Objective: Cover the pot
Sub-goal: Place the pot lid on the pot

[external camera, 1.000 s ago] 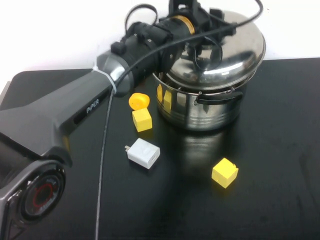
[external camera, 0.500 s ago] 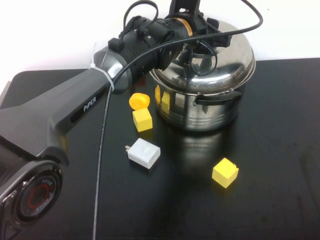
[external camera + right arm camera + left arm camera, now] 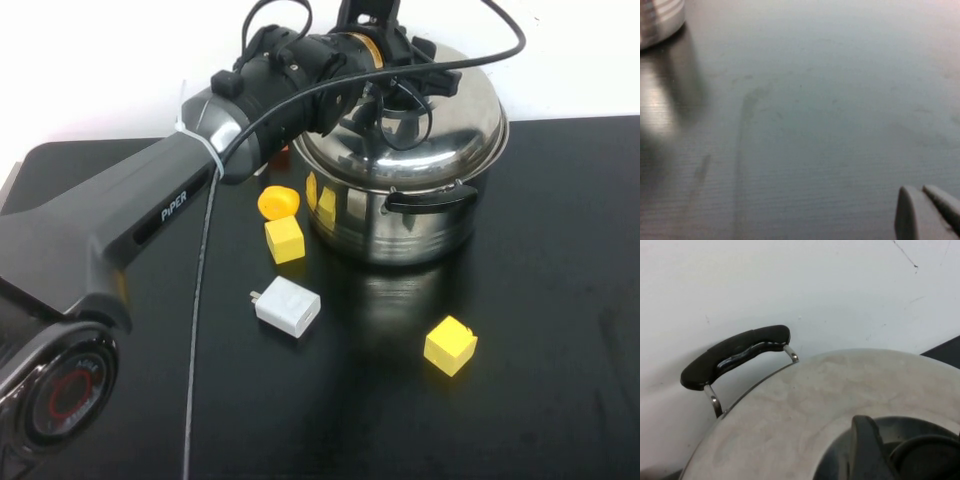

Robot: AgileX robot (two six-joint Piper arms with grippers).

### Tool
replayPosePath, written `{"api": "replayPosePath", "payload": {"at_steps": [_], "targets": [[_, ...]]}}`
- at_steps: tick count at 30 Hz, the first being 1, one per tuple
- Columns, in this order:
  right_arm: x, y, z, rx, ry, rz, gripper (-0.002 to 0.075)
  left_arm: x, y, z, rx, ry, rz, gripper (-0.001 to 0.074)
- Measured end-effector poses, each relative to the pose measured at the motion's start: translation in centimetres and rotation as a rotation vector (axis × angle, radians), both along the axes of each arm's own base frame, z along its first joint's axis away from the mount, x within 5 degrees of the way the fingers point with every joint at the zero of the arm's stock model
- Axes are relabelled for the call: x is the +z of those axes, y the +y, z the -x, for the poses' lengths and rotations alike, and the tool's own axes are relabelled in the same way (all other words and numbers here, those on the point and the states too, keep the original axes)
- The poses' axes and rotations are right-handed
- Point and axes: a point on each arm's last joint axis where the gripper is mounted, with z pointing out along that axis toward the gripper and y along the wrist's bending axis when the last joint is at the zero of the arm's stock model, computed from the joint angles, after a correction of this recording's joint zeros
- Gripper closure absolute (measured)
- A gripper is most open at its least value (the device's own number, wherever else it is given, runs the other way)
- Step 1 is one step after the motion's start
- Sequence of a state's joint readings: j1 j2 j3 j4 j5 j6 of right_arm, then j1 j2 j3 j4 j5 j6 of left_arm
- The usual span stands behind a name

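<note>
Left tool [image 3: 385,75], clamped on lid [image 3: 450,110], should seat it level on pot [image 3: 400,215]; right tool [image 3: 927,212], fingers together, hovers above tabletop [image 3: 815,125].

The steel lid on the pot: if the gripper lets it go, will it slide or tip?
The lid looks level on the pot, so it probably stays. Polished steel may slip if nudged. The left gripper is at its knob; the right gripper hangs over bare table, fingertips together.
</note>
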State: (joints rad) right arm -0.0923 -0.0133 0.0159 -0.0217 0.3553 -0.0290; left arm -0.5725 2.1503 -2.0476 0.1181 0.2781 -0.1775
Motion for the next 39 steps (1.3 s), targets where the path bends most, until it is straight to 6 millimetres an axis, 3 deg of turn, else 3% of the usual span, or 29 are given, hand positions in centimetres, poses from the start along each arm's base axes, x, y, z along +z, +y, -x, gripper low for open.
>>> {"api": "replayPosePath", "payload": {"at_steps": [23,39], "targets": [[0.00,0.00,0.00,0.000,0.000,0.000,0.0728,0.61,0.46,0.58,0.011,0.129,0.011,0.0421],[0.00,0.00,0.00,0.000,0.000,0.000,0.0728,0.28,0.44,0.15,0.010,0.100,-0.018,0.0421]]}}
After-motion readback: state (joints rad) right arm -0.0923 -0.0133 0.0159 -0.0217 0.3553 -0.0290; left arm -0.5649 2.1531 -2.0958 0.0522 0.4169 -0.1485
